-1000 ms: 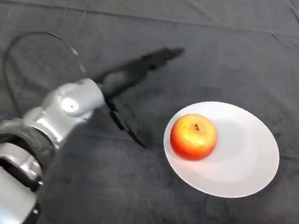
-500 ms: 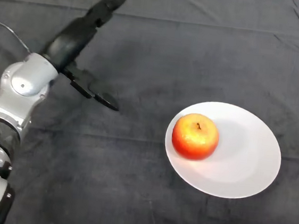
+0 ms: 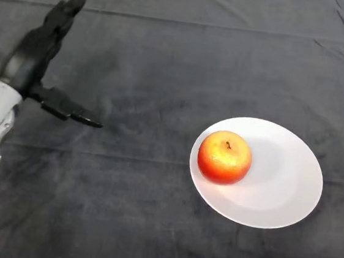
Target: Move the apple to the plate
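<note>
A red and yellow apple (image 3: 224, 157) sits upright on the left part of a white plate (image 3: 282, 190), stem up. My left hand (image 3: 34, 59) is far off to the left, at the edge of the view, well apart from the plate. It is open: the fingers (image 3: 60, 19) stretch straight toward the back and the thumb (image 3: 69, 111) sticks out to the right. Nothing is in it.
A dark wrinkled cloth (image 3: 151, 213) covers the whole table. A fold line in the cloth (image 3: 232, 28) runs across the far side.
My left arm has drawn back to the left, away from the plate, with the hand still open. The apple and the plate have stayed in place.
</note>
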Controlling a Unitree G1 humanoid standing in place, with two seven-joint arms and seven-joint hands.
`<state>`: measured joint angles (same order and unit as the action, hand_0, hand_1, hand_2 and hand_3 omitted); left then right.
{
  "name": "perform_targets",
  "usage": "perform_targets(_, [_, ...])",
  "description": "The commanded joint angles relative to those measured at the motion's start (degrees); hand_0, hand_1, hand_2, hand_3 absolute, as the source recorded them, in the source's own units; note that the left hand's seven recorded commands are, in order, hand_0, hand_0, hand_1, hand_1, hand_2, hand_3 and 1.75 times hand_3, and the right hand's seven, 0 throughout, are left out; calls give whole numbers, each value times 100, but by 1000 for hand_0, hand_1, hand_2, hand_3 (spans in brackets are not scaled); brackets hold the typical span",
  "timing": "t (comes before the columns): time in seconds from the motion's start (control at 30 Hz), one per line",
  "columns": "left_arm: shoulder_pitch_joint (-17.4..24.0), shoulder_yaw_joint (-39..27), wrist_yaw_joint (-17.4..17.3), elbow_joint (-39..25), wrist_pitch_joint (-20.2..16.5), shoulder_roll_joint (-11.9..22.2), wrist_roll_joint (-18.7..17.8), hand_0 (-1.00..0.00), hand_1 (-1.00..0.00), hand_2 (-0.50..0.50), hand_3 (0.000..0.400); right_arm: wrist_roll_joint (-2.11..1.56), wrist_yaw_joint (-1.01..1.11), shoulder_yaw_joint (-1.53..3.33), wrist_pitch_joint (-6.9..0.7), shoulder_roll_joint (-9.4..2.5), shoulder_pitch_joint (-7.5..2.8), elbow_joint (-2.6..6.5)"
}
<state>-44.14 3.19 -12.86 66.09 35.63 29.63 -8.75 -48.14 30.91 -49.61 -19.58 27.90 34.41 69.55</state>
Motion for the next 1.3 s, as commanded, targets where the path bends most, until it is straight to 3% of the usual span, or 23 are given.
perform_targets(0.03, [331, -199, -52, 189, -41, 329, -157, 0, 0, 0, 0, 0, -28, -85, 13, 91, 5, -12])
perform_targets(1.3, [1262, -2377, -255, 334, -749, 1147, -1593, 0, 0, 0, 0, -1, -28, -87, 11, 92, 5, -10])
